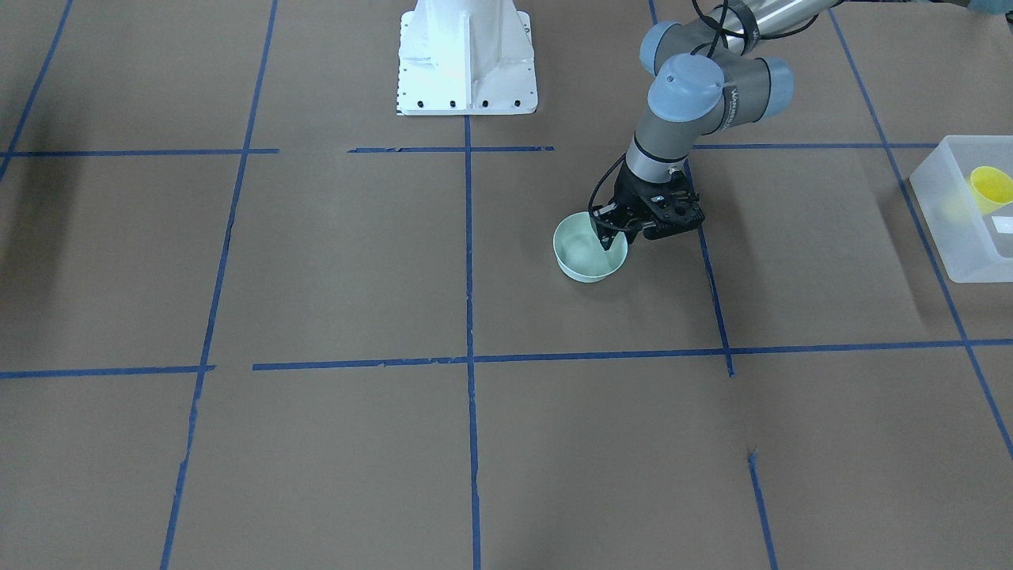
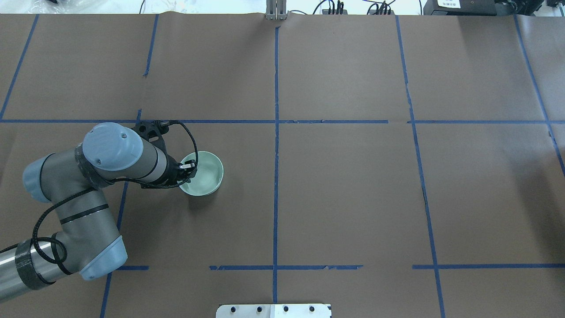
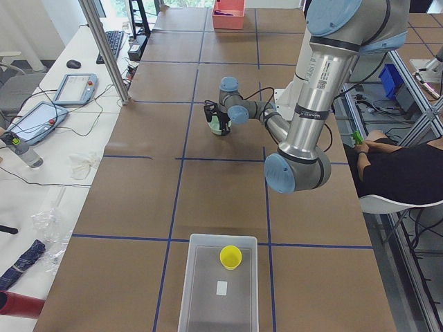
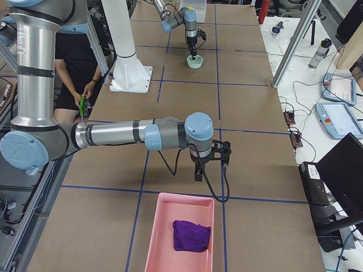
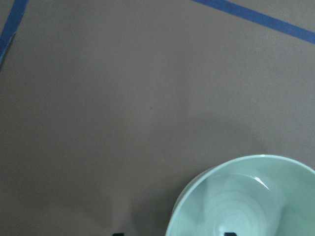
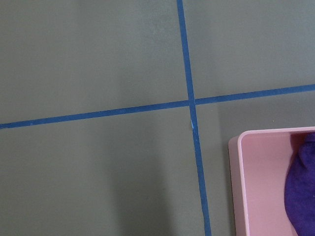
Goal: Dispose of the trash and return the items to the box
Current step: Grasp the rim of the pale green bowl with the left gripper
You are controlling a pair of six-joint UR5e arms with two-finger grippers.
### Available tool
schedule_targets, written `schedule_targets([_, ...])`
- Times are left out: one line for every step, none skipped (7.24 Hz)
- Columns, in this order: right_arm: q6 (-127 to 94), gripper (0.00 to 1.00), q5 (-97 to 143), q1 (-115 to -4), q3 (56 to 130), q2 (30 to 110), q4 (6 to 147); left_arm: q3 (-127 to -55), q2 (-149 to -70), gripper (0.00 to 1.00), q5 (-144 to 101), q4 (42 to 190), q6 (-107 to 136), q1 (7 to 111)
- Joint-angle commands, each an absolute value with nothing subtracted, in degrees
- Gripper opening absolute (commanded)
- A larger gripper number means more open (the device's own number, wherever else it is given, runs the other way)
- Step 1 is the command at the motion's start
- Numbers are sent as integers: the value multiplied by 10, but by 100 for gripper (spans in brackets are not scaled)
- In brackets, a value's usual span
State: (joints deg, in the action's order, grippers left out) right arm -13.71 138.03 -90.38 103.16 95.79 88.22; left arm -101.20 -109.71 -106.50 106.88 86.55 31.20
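Observation:
A pale green bowl [image 1: 582, 255] stands upright on the brown table; it also shows in the overhead view [image 2: 206, 176] and the left wrist view [image 5: 246, 201]. My left gripper [image 1: 616, 237] is open at the bowl's rim on the robot's side, one finger inside the bowl and one outside. The yellow cup [image 1: 991, 188] lies in the translucent box [image 1: 954, 237] at the table's left end, also seen in the exterior left view [image 3: 230, 257]. My right gripper [image 4: 197, 174] hangs above the table near a pink tray; it is open.
The pink tray [image 4: 159, 249] at the table's right end holds a purple cloth [image 4: 191, 235]; its corner shows in the right wrist view [image 6: 246, 187]. The white robot base [image 1: 467, 59] stands at the table's edge. Blue tape lines cross the table.

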Motion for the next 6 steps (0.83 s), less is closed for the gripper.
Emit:
schedule_targets([-137,100,1379,-902,1031,958,882,-1027,-1095,0,-1068,1065,866,315])
schedule_targets([-136,100,1376,-899,1030,958,881,-1069,-1090,0,-1071,1049,864,322])
schedule_targets([-136,100,1375,-899,1029,958,880,-1105,-1088,0,-1084,1002,859,343])
schedule_targets([-134,100,1374,-898,1027,959,880,-1124,-1088,0,-1093,982,856,386])
schedule_targets([-131,100,1373,-898,1025,959,879,-1128,-1090,0,-1113,977,807,435])
schedule_targets([-128,100,1372,-898,1023,959,879,-1128,-1083,0,-1153,976,759,467])
